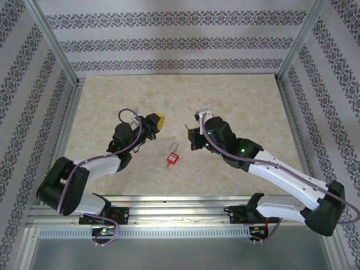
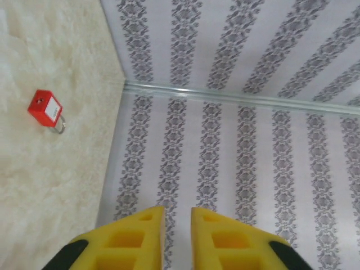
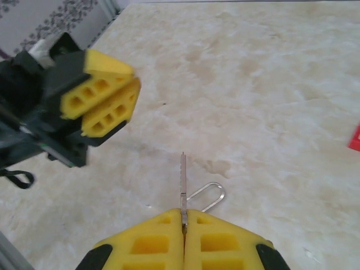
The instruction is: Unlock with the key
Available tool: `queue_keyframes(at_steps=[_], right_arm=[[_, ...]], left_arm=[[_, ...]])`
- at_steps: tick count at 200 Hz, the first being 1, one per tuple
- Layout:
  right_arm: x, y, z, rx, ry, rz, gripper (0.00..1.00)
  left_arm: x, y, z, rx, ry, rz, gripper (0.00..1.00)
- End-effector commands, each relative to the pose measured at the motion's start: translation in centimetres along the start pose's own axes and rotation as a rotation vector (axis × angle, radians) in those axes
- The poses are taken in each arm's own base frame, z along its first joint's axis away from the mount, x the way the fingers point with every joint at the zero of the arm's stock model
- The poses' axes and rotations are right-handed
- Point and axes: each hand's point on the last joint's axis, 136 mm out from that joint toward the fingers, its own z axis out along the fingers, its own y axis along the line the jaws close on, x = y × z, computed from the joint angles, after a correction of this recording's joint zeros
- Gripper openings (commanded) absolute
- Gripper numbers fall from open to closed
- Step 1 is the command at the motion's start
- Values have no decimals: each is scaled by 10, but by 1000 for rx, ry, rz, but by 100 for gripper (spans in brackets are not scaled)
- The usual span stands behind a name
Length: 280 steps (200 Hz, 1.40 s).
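Starting at the left, the left arm (image 1: 84, 169) reaches from its base toward the middle of the table (image 1: 242, 95), and the left gripper (image 1: 160, 119) is held off the surface at its end. Its wrist view shows the two yellow fingers (image 2: 149, 239) slightly parted, with a narrow gap between them and nothing in it. They look along the patterned wall (image 2: 242, 112), with the tabletop off to one side. Just to the right of that gripper, and nearer the bases, the padlock (image 1: 170, 158) lies flat on the table between the two arms. Its red body is toward the near edge and its shackle (image 1: 175, 147) points to the far side; neither gripper touches it. Further right, the key (image 3: 183, 177) is pinched in the right gripper (image 3: 184, 218), whose own yellow fingers are pressed together on the key's head. The thin toothed blade sticks straight out past the fingertips, above the table and apart from the padlock. The blade points roughly toward the far side of the table, with a clear gap between the two grippers. The right arm (image 1: 281, 171) stretches back from there to its base at the near right.
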Motion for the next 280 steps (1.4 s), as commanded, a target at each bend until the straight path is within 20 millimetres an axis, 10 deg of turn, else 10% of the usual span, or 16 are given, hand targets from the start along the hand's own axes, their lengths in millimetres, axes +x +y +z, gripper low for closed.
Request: queue_keyframes(at_steps=[1,40,77,135,179,231,280], right_arm=[[17,-34,-11,90,47,65,0],[29,-87,-26,252,93,170,0],[29,-148,13,335,182,311,0],[8,-227,116,514,298,346,0],[15,-277,143,662,391,334,0],[47,-290,163,661,474,300,0],[36,-288,186,658,491,244,0]], left_arm=[[17,2,4,-224,107,287,49],[27,5,34,-429,325,586,70],[17,13,56,-455,363,738,72],[23,-15,9,-404,312,869,80],[27,-22,-41,-432,258,886,88],[24,-30,-65,-458,215,877,96],[18,-29,-77,-488,194,882,97]])
